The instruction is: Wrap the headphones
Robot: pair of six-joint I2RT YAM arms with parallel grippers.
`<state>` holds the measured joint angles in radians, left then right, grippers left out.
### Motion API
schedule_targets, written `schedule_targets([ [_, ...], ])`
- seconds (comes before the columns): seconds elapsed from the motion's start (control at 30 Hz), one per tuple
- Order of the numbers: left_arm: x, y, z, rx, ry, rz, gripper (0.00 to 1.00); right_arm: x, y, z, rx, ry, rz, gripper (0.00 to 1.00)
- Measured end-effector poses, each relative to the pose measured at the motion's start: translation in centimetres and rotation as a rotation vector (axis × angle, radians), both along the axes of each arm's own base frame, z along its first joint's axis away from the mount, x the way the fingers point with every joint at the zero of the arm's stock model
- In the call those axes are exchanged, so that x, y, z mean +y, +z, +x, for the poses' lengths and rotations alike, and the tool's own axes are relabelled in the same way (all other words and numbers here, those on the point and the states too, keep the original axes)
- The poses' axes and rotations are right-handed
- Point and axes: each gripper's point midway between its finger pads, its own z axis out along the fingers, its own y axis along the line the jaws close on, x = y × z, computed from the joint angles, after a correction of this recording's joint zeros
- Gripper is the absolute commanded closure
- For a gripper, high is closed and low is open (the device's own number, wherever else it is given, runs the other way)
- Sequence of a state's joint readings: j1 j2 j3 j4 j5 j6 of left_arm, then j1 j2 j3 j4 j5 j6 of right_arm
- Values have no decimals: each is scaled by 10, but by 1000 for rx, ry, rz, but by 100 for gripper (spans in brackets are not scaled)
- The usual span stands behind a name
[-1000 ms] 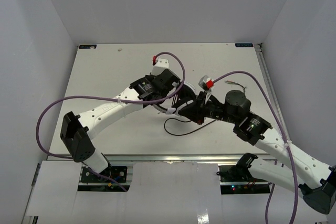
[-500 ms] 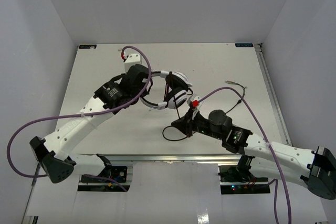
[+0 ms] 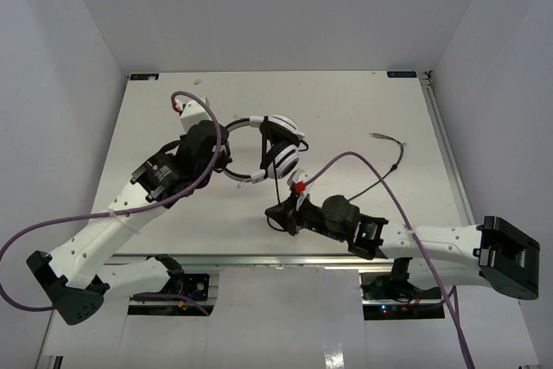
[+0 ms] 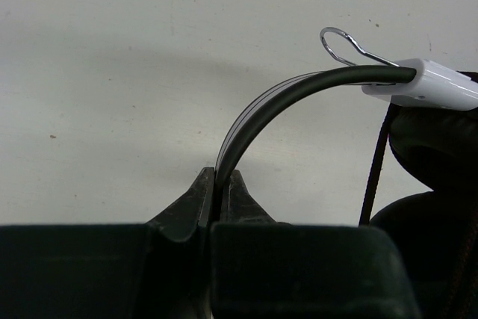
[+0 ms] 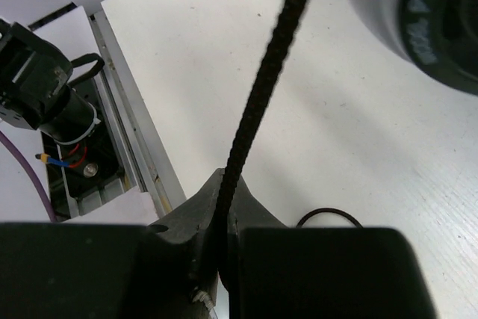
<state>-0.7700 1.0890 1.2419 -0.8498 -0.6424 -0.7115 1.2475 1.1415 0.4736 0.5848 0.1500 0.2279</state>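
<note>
Two grips, both tight. The left gripper (image 4: 218, 184) has its fingers pressed onto the headband (image 4: 276, 98) of the headphones (image 3: 281, 146). The right gripper (image 5: 222, 184) pinches the cord (image 5: 261, 87) just below an ear cup. The headphones are mid-table and look held off the table (image 3: 363, 101), with the cups toward the centre. The plug end (image 3: 378, 136) lies well apart to the right.

My read is that a winding pass is in hand. The left should act as a steady anchor while the right carries the cord round the cups. Light tension only, since a hard pull would twist the band in that narrow pinch. Mind the slack loop on the table (it could snag), and the purple cable (image 3: 346, 157) arching close over it.

Materials:
- **Headband:** a thin springy arc, dark with a pale stripe.
- **Slider:** the slider (image 4: 437, 84) is glossy white plastic with a bare wire loop beside it.
- **Cushion:** the cushion (image 4: 437, 140) is matte black and looks soft.
- **Cord:** braided, ribbed and limp.
</note>
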Motion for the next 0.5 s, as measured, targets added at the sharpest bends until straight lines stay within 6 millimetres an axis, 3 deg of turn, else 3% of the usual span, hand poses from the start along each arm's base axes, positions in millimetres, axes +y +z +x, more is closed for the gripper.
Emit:
schedule_targets([
  [0.17, 2, -7, 1, 4, 21, 7, 100, 14, 3, -8, -29, 2, -11, 92],
  [0.5, 12, 0, 5, -36, 76, 15, 100, 15, 7, -1, -62, -59, 8, 92],
])
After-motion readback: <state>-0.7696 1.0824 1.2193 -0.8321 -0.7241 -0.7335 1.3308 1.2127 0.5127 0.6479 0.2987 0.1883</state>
